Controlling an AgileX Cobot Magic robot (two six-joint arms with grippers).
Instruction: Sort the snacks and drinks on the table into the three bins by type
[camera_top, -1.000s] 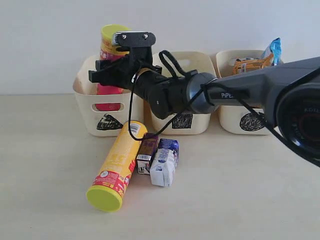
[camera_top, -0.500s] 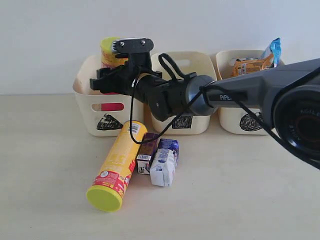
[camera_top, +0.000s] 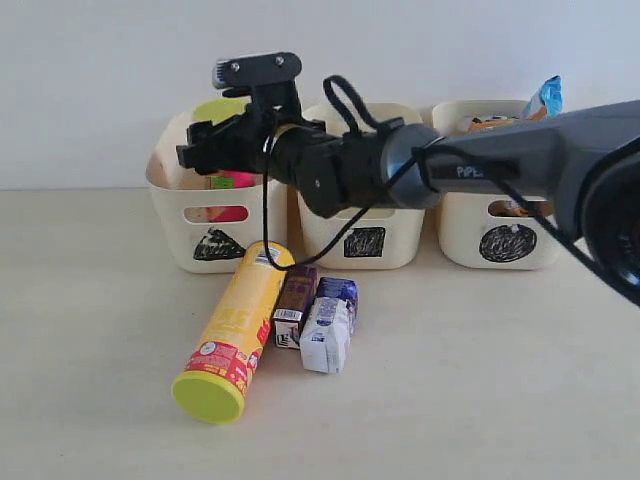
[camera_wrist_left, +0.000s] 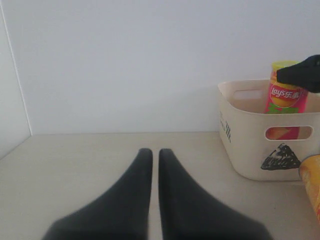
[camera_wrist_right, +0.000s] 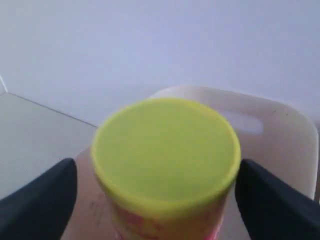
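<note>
The magenta canister (camera_top: 232, 180) stands upright in the triangle bin (camera_top: 190, 240), its yellow lid (camera_wrist_right: 165, 150) showing above the rim. My right gripper (camera_top: 225, 150) is open around its top, with a gap beside the fingers (camera_wrist_right: 45, 200). On the table (camera_top: 100, 350) lie the yellow canister (camera_top: 235, 325) and two cartons: one dark purple-brown (camera_top: 294, 303), one blue-purple (camera_top: 340, 292) and white-grey (camera_top: 326, 335). The blue bag (camera_top: 547, 97) and the orange bag (camera_top: 480, 124) sit in the circle bin (camera_top: 470, 240). My left gripper (camera_wrist_left: 151, 152) is shut and empty, well above the table left of the triangle bin (camera_wrist_left: 245, 145).
The square bin (camera_top: 390, 250) stands between the other two, partly hidden behind my right arm (camera_top: 480, 165). All three bins line the white back wall. The yellow canister's end (camera_wrist_left: 312, 180) lies just in front of the triangle bin.
The magenta canister has sunk down into the triangle bin. My right gripper's jaws have widened off it and the wrist has lifted a little. The left gripper has not moved.
</note>
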